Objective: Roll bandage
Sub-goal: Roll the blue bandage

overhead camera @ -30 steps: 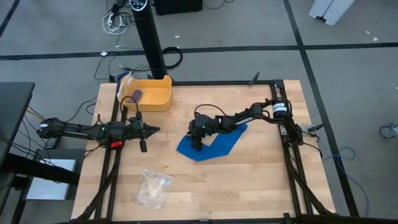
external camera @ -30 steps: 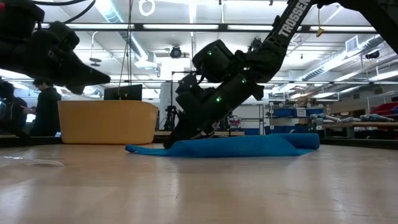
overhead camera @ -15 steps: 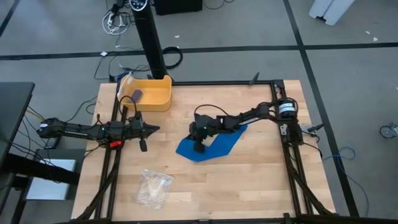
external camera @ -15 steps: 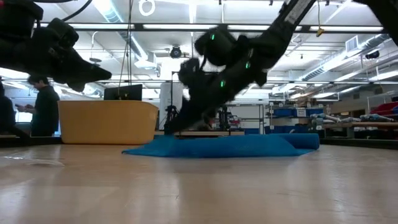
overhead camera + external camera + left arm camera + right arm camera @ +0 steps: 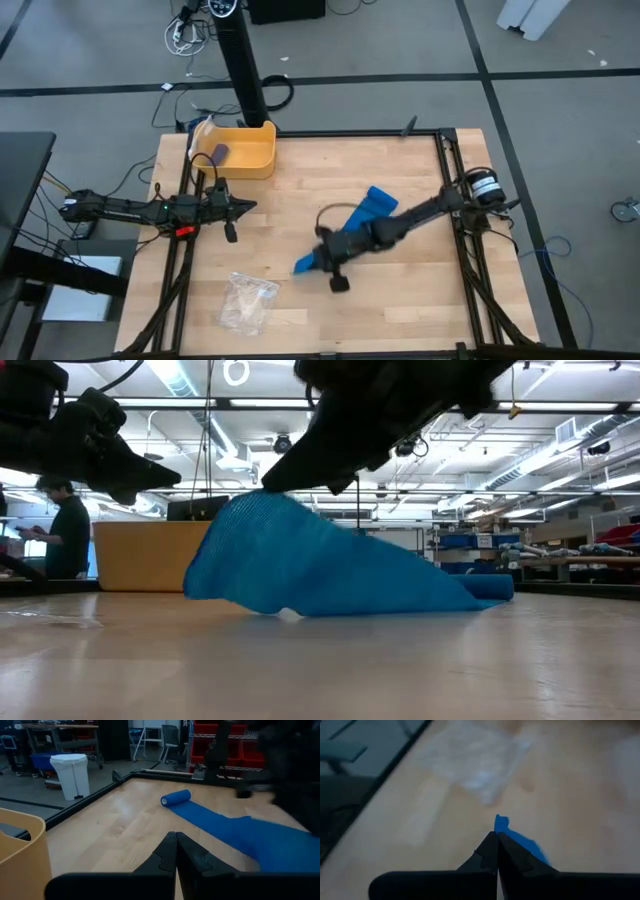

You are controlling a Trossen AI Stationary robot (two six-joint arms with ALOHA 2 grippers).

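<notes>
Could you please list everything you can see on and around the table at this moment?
bandage: one, bright blue, mid-table; one end rolled up toward the far right, the strip running to the right claw, which lifts its other end.
bin: one, yellow, far left corner of the table.
block: one, dark purple, inside the bin.
plastic bag: one, clear and crinkled, near left part of the table.
table: one, light wood with a black frame.
person: one, dark top, standing in the room behind the table.
left claw: one, dark, shut and empty, above the table's left edge.
right claw: one, dark, shut on the bandage's loose end, near the table's middle.
</notes>
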